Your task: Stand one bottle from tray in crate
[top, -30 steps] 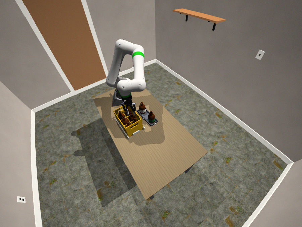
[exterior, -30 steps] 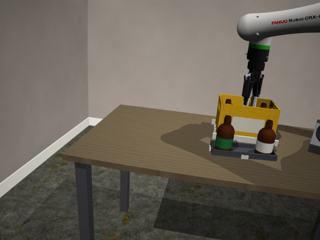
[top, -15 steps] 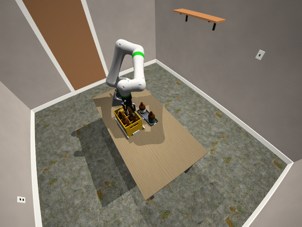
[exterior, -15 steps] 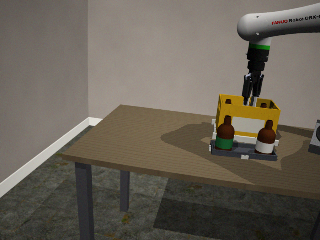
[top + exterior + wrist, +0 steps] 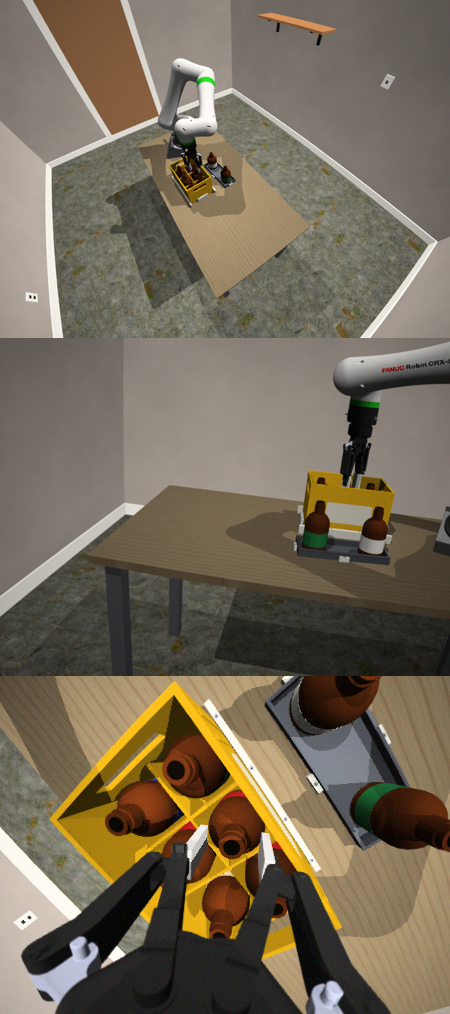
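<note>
A yellow crate [image 5: 201, 191] [image 5: 349, 494] [image 5: 90, 826] stands on the table with several brown bottles upright in its cells. My gripper [image 5: 191, 161] [image 5: 351, 483] [image 5: 233, 840] reaches down to the crate's top. It is open, with its pads on either side of the neck of one red-labelled bottle [image 5: 235, 821] and a gap on both sides. Beside the crate lies the grey tray [image 5: 218, 174] [image 5: 340, 552] [image 5: 345, 761]. A green-labelled bottle [image 5: 225, 174] [image 5: 315, 527] [image 5: 400, 816] and a white-labelled bottle [image 5: 212, 160] [image 5: 373, 532] [image 5: 330, 696] stand upright on the tray.
White rails [image 5: 341, 534] [image 5: 270, 791] line the crate's base on the tray side. The robot's grey base block [image 5: 441, 536] sits at the table's end behind the crate. The table edge runs close on the crate's far side in the wrist view.
</note>
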`<control>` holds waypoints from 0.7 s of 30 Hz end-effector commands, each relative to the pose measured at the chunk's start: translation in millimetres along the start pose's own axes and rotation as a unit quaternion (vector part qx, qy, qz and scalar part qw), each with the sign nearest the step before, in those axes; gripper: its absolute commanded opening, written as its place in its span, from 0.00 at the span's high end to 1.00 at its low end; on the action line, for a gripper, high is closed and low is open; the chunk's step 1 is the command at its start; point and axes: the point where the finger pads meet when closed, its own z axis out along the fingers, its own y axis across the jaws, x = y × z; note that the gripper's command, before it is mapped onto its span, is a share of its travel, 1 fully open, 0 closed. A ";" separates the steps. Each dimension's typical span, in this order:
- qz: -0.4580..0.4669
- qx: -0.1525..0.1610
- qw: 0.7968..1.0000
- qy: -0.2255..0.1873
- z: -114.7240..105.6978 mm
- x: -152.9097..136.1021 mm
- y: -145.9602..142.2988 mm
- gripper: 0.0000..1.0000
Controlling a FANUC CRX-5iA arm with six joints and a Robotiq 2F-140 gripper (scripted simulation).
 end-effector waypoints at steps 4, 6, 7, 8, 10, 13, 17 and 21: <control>0.000 0.000 1.000 0.000 -0.2 -0.2 0.0 0.62; 0.000 0.000 1.000 0.000 -0.2 -0.2 0.0 0.62; 0.000 0.000 1.000 0.000 -0.2 -0.2 0.0 0.62; 0.000 0.000 1.000 0.000 -0.2 -0.2 0.0 0.62; 0.000 0.000 1.000 0.000 -0.2 -0.2 0.0 0.62; 0.000 0.000 1.000 0.000 -0.2 -0.2 0.0 0.62; 0.000 0.000 1.000 0.000 -0.2 -0.2 0.0 0.62; 0.000 0.000 1.000 0.000 -0.9 -0.2 0.0 0.62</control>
